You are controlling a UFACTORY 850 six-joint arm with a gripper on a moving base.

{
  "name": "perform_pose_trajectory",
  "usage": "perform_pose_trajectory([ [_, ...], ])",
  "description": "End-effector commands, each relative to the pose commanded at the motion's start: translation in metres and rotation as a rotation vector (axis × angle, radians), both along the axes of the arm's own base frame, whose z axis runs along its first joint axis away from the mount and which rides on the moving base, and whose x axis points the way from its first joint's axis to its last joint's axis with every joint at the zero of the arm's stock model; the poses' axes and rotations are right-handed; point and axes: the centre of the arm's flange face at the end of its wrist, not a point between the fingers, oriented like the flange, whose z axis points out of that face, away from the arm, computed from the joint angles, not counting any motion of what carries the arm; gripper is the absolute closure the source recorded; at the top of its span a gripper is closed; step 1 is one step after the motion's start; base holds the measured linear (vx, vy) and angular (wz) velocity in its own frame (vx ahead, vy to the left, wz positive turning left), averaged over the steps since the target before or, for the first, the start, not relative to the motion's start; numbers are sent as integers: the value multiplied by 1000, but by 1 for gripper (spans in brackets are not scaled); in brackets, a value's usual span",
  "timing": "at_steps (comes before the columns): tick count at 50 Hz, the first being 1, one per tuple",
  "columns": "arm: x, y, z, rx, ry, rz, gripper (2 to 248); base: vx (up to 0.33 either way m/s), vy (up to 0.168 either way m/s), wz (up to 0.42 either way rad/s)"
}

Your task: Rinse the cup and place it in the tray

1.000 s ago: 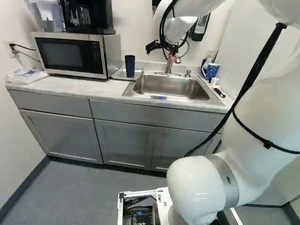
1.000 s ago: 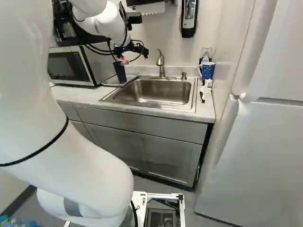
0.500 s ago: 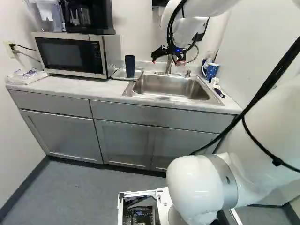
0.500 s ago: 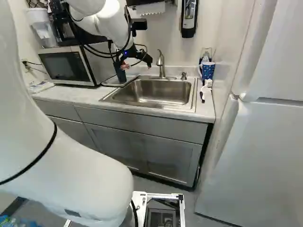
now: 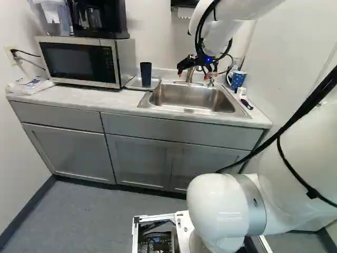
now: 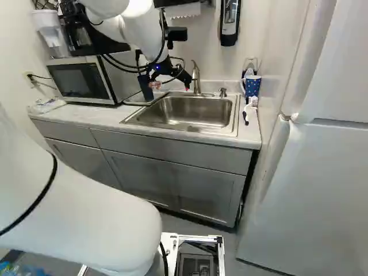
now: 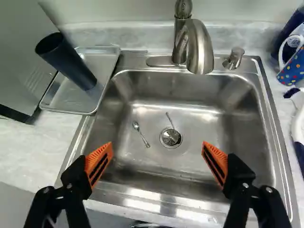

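Note:
Over the back of the sink (image 5: 184,99), my gripper (image 5: 194,73) hangs in the left base view. Seen from the wrist, the gripper (image 7: 157,151) stands wide open above the sink basin, nothing between its orange pads. A tall dark blue cup (image 7: 71,64) stands upright in the metal tray (image 7: 98,61), beyond the finger on the tray's side and apart from it. The same cup (image 5: 146,74) shows beside the microwave in the left base view. The faucet (image 7: 199,47) rises ahead of the gripper at the sink's back edge.
Two small utensils, one a spoon (image 7: 141,134), lie in the basin near the drain. A spotted blue mug (image 6: 252,86) and a brush (image 6: 247,110) are on the counter by the wall. The microwave (image 5: 79,62) stands beside the tray; a fridge (image 6: 316,190) is at the right.
My arm has swung the gripper to the right and away from the cup's side, slightly lower than a second ago. The cup stays in the tray, and the base has not moved.

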Motion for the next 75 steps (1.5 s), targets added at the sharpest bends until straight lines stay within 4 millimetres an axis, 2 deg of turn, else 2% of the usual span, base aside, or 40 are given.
perform_pose_trajectory([
  [47,0,0,0,0,0,0,3,-5,3,6],
  [75,0,0,0,0,0,0,3,-100,70,-6],
])
